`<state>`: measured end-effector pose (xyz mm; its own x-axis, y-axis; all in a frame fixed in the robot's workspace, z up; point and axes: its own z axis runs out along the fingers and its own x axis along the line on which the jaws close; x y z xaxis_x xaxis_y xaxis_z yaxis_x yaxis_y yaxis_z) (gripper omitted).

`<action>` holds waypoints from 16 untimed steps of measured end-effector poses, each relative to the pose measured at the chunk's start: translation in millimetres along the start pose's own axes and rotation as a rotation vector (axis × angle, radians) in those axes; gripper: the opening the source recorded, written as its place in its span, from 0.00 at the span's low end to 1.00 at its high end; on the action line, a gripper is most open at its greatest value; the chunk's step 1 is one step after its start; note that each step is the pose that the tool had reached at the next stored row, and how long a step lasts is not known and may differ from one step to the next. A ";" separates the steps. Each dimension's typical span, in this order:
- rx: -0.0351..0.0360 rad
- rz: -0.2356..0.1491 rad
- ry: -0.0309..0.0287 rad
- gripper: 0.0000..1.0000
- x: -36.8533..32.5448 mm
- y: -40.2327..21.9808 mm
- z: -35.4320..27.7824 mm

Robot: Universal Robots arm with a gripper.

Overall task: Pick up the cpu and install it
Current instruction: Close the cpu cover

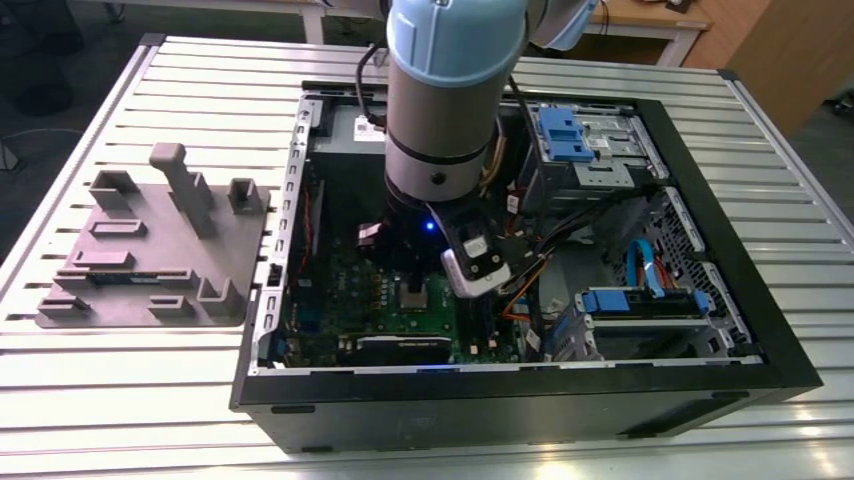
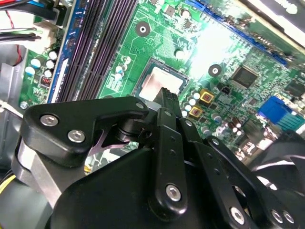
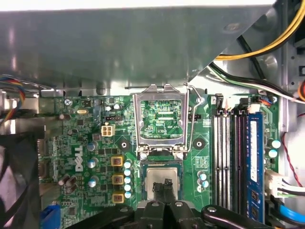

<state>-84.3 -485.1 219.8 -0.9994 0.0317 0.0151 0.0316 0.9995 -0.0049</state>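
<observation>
The cpu point(image 3: 159, 180) lies flat in its square socket on the motherboard point(image 3: 86, 143), its dull silver metal top ringed by a pale rim and the socket's darker frame. In the second wrist view the same chip point(image 2: 159, 85) shows as a smooth bright square, partly hidden by my black fingers. My gripper point(image 3: 166, 187) hangs directly over it, fingertips point(image 3: 167, 183) pressed together into one narrow point just above or on the lid; I cannot tell whether they touch it. The jaws are closed on themselves and hold nothing.

Just beyond the socket, the retention frame point(image 3: 159, 119) stands swung open: a thin bright steel window with a wire lever point(image 3: 193, 114) bent along one side. The board around it is glossy green, studded with small round capacitors point(image 3: 127, 172) and square yellow-edged chokes point(image 3: 117, 161). Long dark memory slots point(image 3: 228, 157) run beside the socket, with a blue one point(image 3: 254, 152) next to them.

In the exterior view, my grey cylindrical arm point(image 1: 447, 100) reaches down into the open black computer case point(image 1: 534, 395), which sits on a ribbed aluminium table point(image 1: 120, 400). A grey moulded parts holder point(image 1: 154, 250) lies towards the exterior view's left.
</observation>
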 end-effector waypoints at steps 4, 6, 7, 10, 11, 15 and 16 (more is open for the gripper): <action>0.0000 0.000 0.0001 0.10 0.2 -0.1 -10.5; 0.0001 0.000 0.0000 0.10 0.2 -0.1 -15.9; 0.0000 0.000 0.0001 0.10 0.3 0.0 -18.5; 0.0001 0.000 0.0001 0.10 0.3 0.2 -24.3; -0.0002 0.000 0.0000 0.10 0.3 0.2 -24.3; 0.0000 0.000 0.0000 0.10 0.4 0.2 -24.9; 0.0000 0.000 0.0000 0.10 0.4 0.2 -25.0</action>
<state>-84.3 -484.8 244.8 -0.9994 0.0315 0.0151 0.0314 0.9995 -0.0049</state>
